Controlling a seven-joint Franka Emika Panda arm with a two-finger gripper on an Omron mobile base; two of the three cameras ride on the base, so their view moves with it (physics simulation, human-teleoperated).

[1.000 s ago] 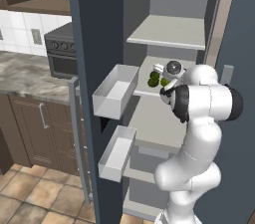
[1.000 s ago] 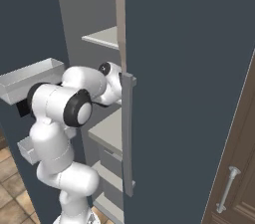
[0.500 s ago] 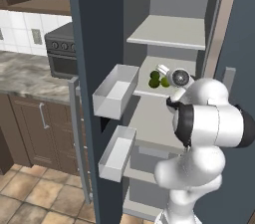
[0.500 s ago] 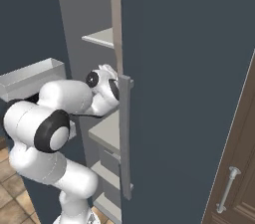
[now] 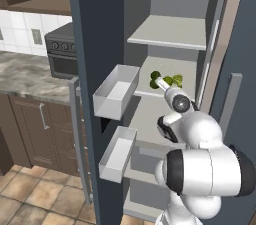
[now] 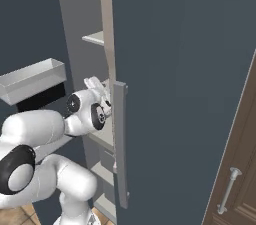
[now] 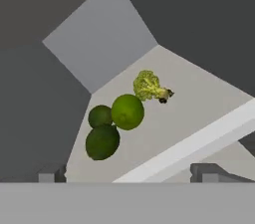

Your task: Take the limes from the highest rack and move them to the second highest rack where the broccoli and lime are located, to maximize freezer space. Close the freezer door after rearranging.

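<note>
I see three limes [image 7: 127, 111] clustered beside the broccoli [image 7: 147, 86] left of the rack's [image 7: 199, 103] middle. My gripper [image 7: 129, 175] stands wide, holding nothing.

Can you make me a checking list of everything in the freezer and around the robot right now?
Surface: second highest rack, pale and flat, holds all the food; highest rack is bare.
Job's things: three limes clustered together, broccoli just beside them.
Clutter: nothing seen.
Tool: tool open, holding nothing, close to the limes.
Cables: nothing seen.
Surroundings: freezer door open, two door bins; stove and stone counter to the left.
</note>
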